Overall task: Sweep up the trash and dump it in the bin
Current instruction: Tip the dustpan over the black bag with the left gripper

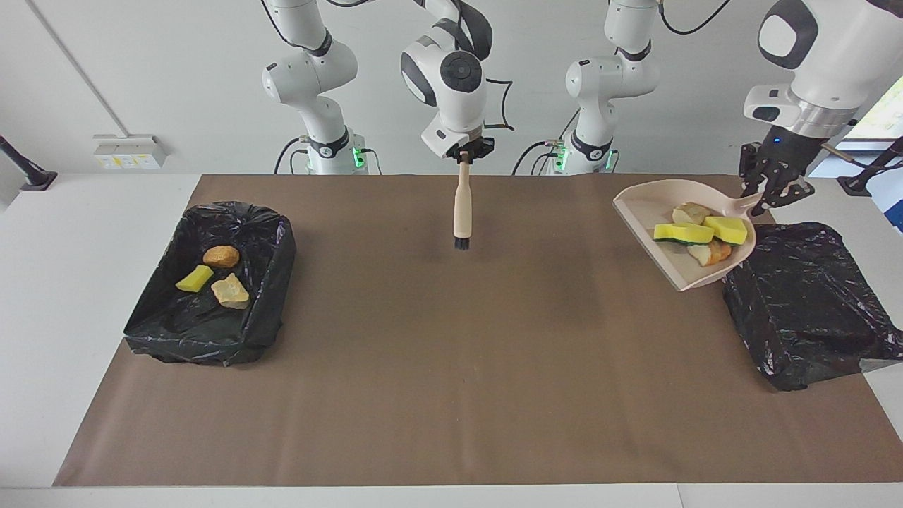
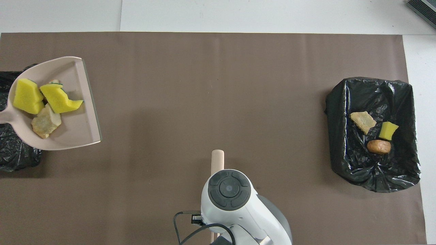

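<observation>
My left gripper (image 1: 765, 192) is shut on the handle of the pale pink dustpan (image 1: 656, 212) and holds it in the air, tilted, over the edge of the black-lined bin (image 1: 804, 303) at the left arm's end. The pan (image 2: 76, 105) carries trash: two yellow sponge pieces (image 1: 683, 233) (image 2: 59, 99) and tan bread chunks (image 1: 711, 252) (image 2: 46, 123). My right gripper (image 1: 468, 152) is shut on the beige hand brush (image 1: 463, 212), which hangs bristles down over the mat's middle. In the overhead view only the brush's handle (image 2: 217, 159) shows.
A second black-lined bin (image 1: 211, 339) (image 2: 374, 177) at the right arm's end holds three scraps: a yellow sponge piece (image 1: 194, 279), a brown roll (image 1: 221, 255) and a tan chunk (image 1: 231, 291). A brown mat (image 1: 451, 367) covers the table.
</observation>
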